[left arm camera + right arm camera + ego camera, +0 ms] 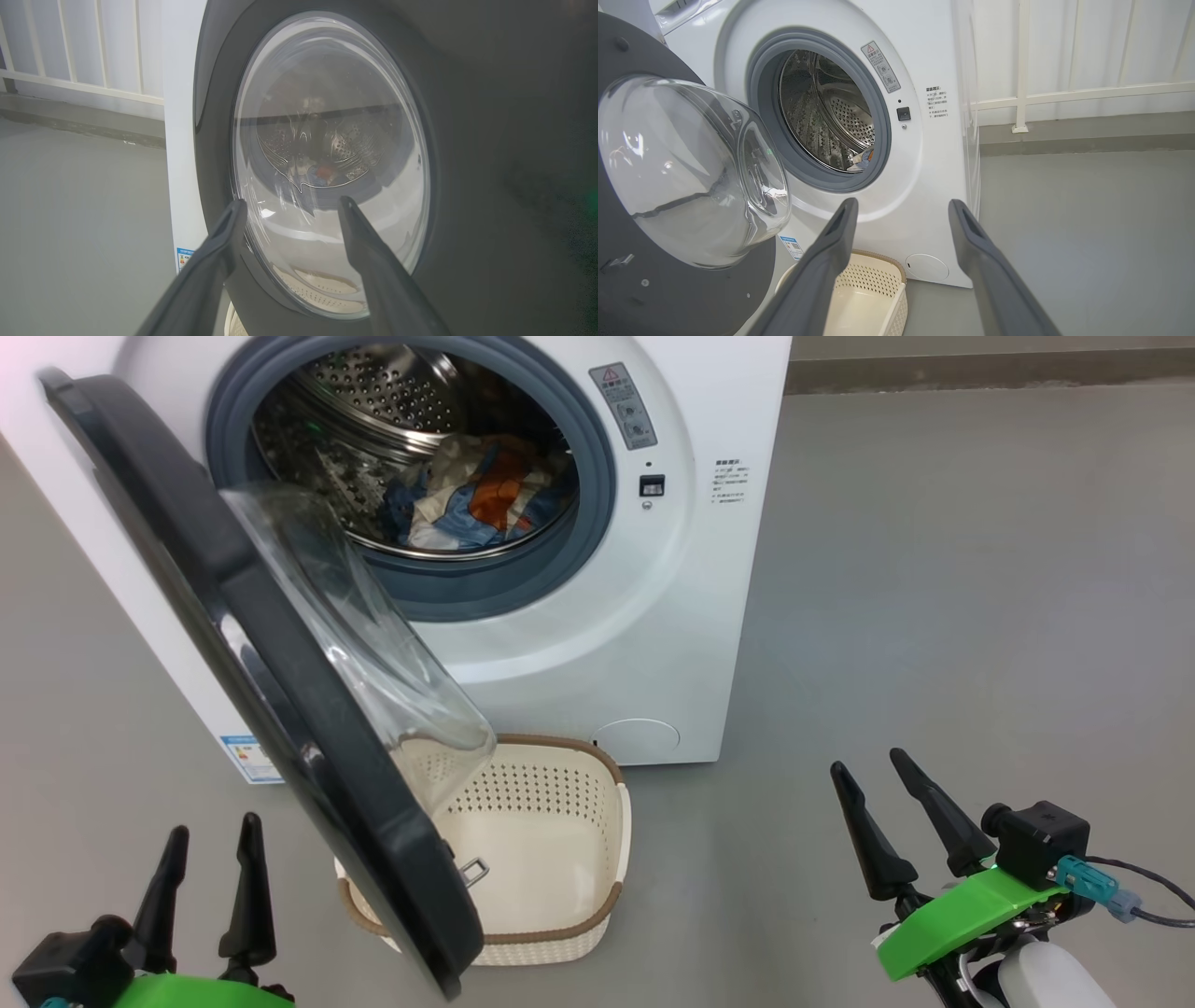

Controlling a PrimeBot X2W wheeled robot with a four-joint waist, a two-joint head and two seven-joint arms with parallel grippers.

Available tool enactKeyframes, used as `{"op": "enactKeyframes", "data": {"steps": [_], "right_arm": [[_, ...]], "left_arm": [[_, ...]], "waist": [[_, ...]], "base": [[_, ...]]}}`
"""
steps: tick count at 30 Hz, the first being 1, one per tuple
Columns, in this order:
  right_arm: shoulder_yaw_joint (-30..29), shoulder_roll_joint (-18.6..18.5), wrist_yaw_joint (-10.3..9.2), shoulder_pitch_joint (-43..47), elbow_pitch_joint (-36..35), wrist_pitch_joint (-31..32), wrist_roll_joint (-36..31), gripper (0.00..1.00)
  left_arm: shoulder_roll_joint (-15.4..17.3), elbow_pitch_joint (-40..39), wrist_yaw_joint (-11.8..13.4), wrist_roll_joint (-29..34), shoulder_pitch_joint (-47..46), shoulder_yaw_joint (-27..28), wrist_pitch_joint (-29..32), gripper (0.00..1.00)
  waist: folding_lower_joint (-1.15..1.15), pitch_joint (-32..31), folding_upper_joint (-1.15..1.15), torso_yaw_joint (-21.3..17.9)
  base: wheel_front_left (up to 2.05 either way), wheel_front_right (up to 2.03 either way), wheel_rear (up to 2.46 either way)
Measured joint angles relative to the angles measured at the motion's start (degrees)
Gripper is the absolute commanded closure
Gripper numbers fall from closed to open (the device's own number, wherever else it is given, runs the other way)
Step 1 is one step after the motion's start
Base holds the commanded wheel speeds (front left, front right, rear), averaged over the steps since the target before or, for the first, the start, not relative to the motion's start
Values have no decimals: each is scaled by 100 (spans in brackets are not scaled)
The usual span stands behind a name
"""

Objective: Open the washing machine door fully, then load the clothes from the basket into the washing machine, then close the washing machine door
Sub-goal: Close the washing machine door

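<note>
Clothes [485, 495] heaped low in the perforated steel drum [373, 401] of the washing machine [653, 644]: blue, cream-white and orange-brown folds, just behind the grey rubber ring [485, 588].

Washing machine door [308, 728] swung wide open on the left, glass bowl [373, 644] bulging toward the opening.

Below, on the grey floor [934, 616] and just beside the machine's front, the basket [611, 775] (cream-white, perforated, brown rim), bare bottom showing, left part hidden behind the door's lower edge.

Left pincer [214, 826] at lower left of the head view, fingers apart, clamped on nothing, near the door's outer face. In its wrist view, aimed at the glass bowl, with drum and a speck of orange visible through it.

Right pincer [868, 761] at lower right, fingers likewise apart, holding nothing, well apart from basket and machine. Between its fingers in its wrist view, the machine's white lower front; off to the right, a white railing [1064, 98].
</note>
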Motion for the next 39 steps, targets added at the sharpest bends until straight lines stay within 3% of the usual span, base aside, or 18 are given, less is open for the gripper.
{"op": "enactKeyframes", "data": {"steps": [4,5,7,15,39], "right_arm": [[14,-27,0,-1,0,0,0,1],[18,-38,0,-1,-2,0,0,56],[44,-62,0,-1,-18,0,1,98],[348,-67,0,-70,-243,0,12,100],[1374,179,0,-761,-2342,-1,256,100]], "left_arm": [[1,0,0,-5,1,-40,0,0],[0,0,0,-7,1,-49,0,0],[0,1,0,-13,1,-49,0,0],[14,34,0,-24,0,-53,0,0],[103,157,-1,-110,4,-182,0,0]], "waist": [[0,4,0,68],[0,6,0,95],[0,12,0,157],[0,27,0,499],[0,-123,0,1738]], "base": [[0,0,0],[0,0,0],[0,0,0],[0,0,0],[0,0,0]]}}
